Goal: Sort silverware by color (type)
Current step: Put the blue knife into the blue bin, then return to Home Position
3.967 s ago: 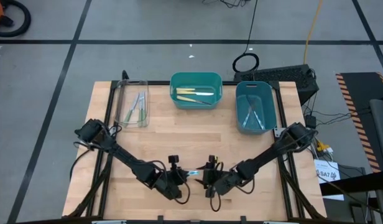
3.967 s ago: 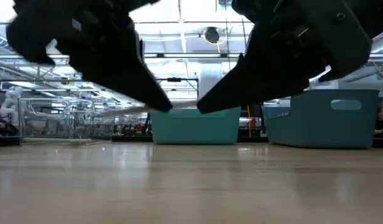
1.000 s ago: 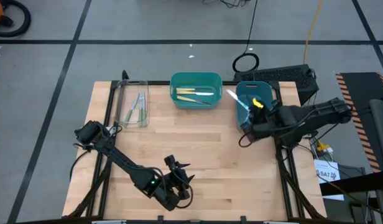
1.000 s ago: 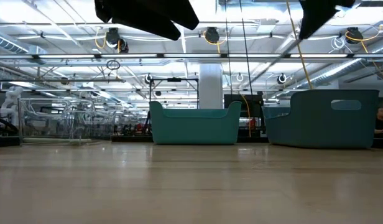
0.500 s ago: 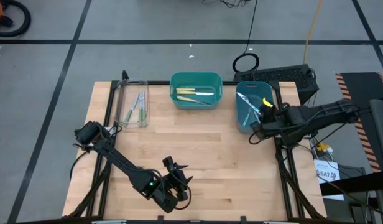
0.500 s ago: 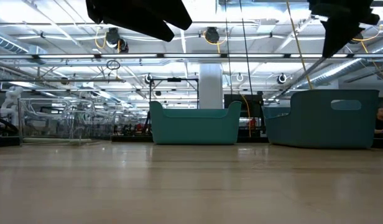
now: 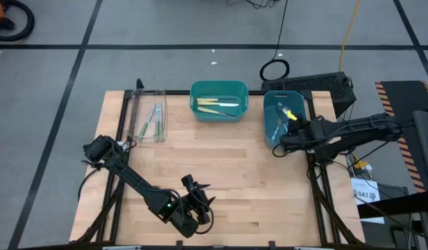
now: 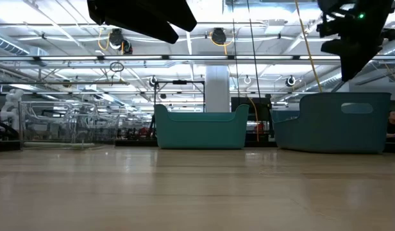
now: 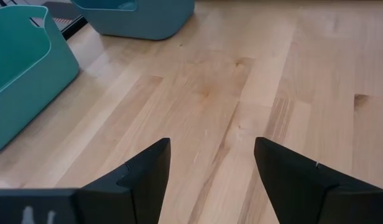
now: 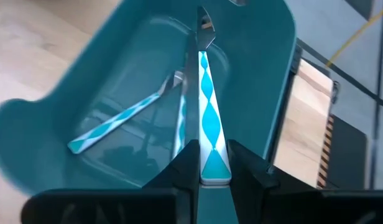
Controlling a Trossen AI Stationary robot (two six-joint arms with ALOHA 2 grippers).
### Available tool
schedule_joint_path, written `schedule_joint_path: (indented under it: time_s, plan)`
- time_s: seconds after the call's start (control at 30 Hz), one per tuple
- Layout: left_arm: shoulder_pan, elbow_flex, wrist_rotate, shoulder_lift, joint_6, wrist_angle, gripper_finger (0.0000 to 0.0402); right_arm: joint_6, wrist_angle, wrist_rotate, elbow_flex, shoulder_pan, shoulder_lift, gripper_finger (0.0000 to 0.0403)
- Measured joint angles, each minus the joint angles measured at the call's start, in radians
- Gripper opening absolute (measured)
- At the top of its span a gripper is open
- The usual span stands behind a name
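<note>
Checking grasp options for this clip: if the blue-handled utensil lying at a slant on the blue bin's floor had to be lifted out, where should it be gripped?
The slanted utensil lies flat in the blue bin. Grip mid-handle from straight above, fingers across its narrow width; the bin's walls block any sideways approach. The right tool above it already holds another utensil.

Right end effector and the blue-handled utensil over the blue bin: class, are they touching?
Touching. The right wrist view shows the right end effector with both fingers pressed against the blue-handled utensil, holding it above the blue bin.
</note>
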Motion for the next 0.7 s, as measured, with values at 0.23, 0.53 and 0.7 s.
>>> schedule_joint_path:
  time_s: [0.23,0.53,0.7]
  plan:
    - [0.007,0.0,0.0,0.0,0.0,0.0,0.0241,-0.001,0.0,0.0,-0.037,-0.048,0.052,0.0074]
    - [0.007,0.0,0.0,0.0,0.001,0.0,0.0241,-0.006,0.0,-0.05,-0.048,-0.054,0.098,0.0088]
    - [0.007,0.0,0.0,0.0,0.001,-0.001,0.0241,-0.007,0.002,-0.049,-0.048,-0.053,0.098,0.0089]
